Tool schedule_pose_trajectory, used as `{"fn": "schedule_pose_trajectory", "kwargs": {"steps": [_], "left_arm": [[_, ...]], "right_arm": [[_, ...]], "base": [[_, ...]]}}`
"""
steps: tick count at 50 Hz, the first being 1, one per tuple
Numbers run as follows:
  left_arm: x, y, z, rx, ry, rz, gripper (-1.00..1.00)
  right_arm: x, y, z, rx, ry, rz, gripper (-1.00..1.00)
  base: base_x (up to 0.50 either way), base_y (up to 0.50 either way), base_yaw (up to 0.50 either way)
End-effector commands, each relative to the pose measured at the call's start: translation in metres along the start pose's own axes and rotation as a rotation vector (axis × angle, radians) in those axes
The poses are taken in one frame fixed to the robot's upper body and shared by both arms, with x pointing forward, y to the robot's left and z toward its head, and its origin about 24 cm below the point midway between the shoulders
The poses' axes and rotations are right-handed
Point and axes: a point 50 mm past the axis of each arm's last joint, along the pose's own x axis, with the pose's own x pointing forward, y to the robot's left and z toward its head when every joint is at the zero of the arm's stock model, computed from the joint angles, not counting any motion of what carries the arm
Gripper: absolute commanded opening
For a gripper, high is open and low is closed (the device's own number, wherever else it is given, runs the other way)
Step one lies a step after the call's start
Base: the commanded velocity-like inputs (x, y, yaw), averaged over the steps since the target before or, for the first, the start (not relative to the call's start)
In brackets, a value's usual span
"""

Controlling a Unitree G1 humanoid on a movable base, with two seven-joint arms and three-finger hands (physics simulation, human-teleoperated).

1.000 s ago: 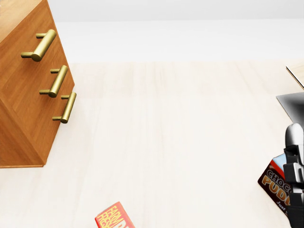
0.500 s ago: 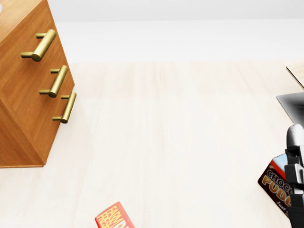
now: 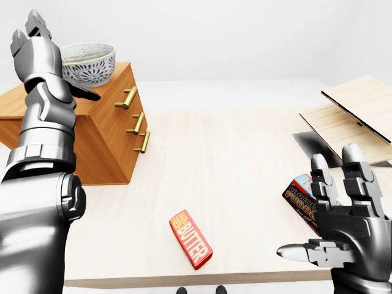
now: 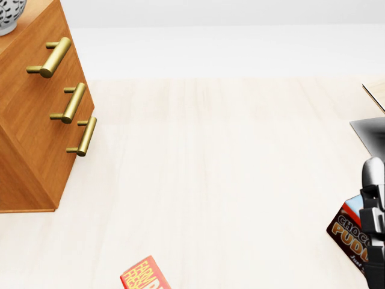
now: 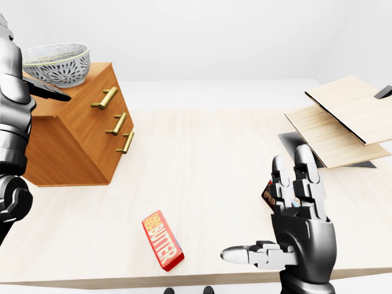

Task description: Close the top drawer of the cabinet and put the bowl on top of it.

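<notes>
The wooden cabinet (image 3: pixel 107 144) stands at the table's left, its three brass-handled drawers all flush; the top handle (image 3: pixel 127 98) does not stick out further than the others. A grey patterned bowl (image 3: pixel 89 62) rests upright on the cabinet's top, and its edge shows in the head view's top left corner (image 4: pixel 9 15). My left hand (image 3: pixel 49 58) is raised just left of the bowl, fingers spread upward and thumb pointing below the bowl, holding nothing. My right hand (image 5: pixel 288 208) hovers open at the lower right, fingers pointing up, and empty.
A red butter box (image 3: pixel 191 239) lies near the table's bottom edge. A chocolate pudding box (image 3: pixel 300 193) sits partly behind my right hand. Stacked wooden boards (image 3: pixel 355 113) over a dark slab (image 3: pixel 309 142) occupy the right side.
In the head view the bowl's edge has come into the top left corner, above the cabinet. The right hand has barely shifted.
</notes>
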Motion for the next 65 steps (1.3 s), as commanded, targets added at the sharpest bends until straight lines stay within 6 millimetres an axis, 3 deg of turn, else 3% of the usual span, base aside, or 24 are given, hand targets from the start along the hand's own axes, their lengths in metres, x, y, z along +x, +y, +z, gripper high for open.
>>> {"fn": "schedule_pose_trajectory", "kwargs": {"steps": [1,19,25,31,33,38,45,53,59,65], "left_arm": [[-0.01,-0.026,-0.02,0.028,0.044,-0.099,1.0],[-0.004,-0.007,-0.012,0.001,0.012,-0.062,1.0],[-0.001,0.019,0.006,-0.071,-0.075,-0.014,1.0],[-0.01,0.046,0.032,-0.104,-0.229,0.043,1.0],[-0.019,0.063,0.046,-0.126,-0.32,0.063,1.0],[-0.033,0.078,0.063,-0.107,-0.425,0.065,1.0],[-0.043,0.082,0.072,-0.108,-0.482,0.058,1.0],[-0.059,0.086,0.084,-0.23,-0.597,-0.01,1.0],[-0.094,0.101,0.101,-0.29,-0.8,-0.057,1.0],[-0.14,0.122,0.113,-0.294,-1.025,-0.031,1.0]], "right_arm": [[0.0,0.001,0.0,-0.001,0.001,0.003,1.0],[0.0,0.002,-0.001,-0.002,0.005,0.007,1.0],[0.0,0.002,-0.003,-0.002,0.007,0.007,1.0],[0.0,0.002,-0.002,-0.003,0.006,0.007,1.0],[0.0,0.002,-0.002,-0.003,0.006,0.007,1.0],[0.0,0.002,-0.002,-0.002,0.006,0.006,1.0],[0.0,0.002,-0.002,-0.003,0.007,0.008,1.0],[0.0,0.002,-0.003,-0.004,0.008,0.009,1.0],[0.0,0.002,-0.003,-0.004,0.008,0.008,1.0],[-0.001,0.002,-0.002,-0.004,0.007,0.009,1.0]], "base": [[0.0,0.0,0.0],[0.0,0.0,0.0],[0.0,0.0,0.0],[0.0,0.0,0.0],[0.0,0.0,0.0],[0.0,0.0,0.0],[0.0,0.0,0.0],[0.0,0.0,0.0],[0.0,0.0,0.0],[0.0,0.0,0.0]]}}
